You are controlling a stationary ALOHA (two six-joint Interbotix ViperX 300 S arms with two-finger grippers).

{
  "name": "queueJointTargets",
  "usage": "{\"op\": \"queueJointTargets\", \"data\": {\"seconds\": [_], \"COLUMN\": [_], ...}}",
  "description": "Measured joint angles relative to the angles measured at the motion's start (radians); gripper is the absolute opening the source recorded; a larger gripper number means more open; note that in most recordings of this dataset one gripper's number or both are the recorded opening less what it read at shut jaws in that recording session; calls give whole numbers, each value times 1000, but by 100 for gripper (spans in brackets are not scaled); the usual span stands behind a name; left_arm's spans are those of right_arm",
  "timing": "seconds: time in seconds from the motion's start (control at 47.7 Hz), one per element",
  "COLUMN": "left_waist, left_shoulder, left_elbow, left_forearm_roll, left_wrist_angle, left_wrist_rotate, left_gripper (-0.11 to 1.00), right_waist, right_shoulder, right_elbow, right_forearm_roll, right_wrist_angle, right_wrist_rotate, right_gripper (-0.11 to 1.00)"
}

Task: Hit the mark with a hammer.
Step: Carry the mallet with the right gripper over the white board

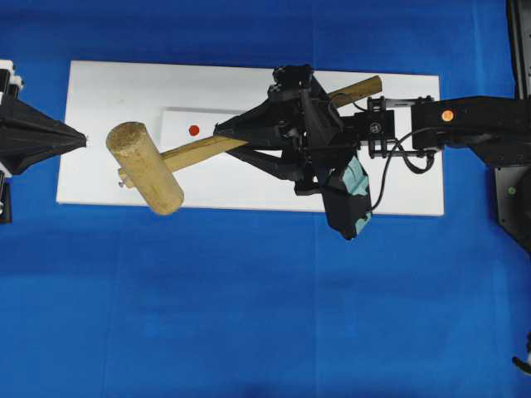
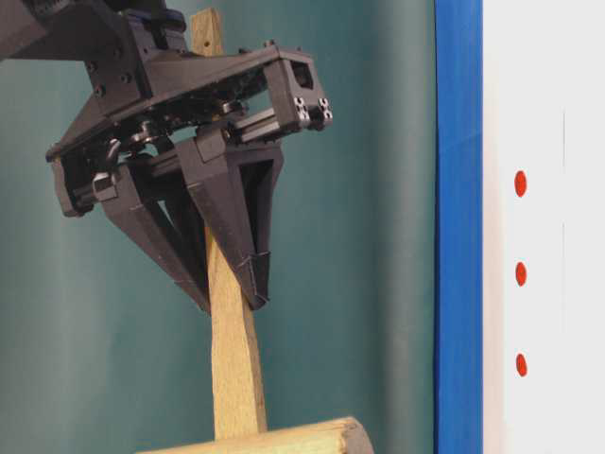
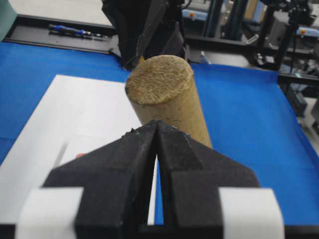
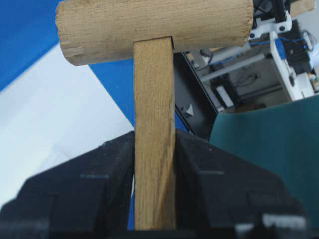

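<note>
The right gripper (image 1: 222, 130) has its jaws clamped on the light wooden mallet's (image 1: 148, 168) handle, head over the white board's (image 1: 99, 91) left part; swinging down now would miss the small red middle dot (image 2: 521, 274). Left gripper (image 1: 81, 139) jaws together.

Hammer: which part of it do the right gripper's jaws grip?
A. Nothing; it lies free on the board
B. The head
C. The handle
C: the right gripper has its jaws shut on the hammer at the handle, below the head.
</note>
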Motion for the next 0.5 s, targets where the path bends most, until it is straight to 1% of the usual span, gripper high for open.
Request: {"op": "queueJointTargets", "data": {"seconds": [0.378, 0.399, 0.441, 0.504], "left_waist": [0, -2, 0, 0], "left_shoulder": [2, 3, 3, 3], "left_elbow": [-2, 0, 0, -2], "left_forearm_roll": [0, 0, 0, -2], "left_wrist_angle": [0, 0, 0, 2], "left_wrist_rotate": [-3, -5, -11, -38], "left_gripper": [2, 4, 12, 28], "right_waist": [2, 2, 2, 2], "right_shoulder": [2, 2, 0, 0], "right_elbow": [0, 0, 0, 0], "right_forearm_roll": [2, 2, 2, 2], "right_wrist_angle": [0, 0, 0, 0], "right_wrist_rotate": [-2, -2, 0, 0], "right_gripper": [10, 10, 10, 10]}}
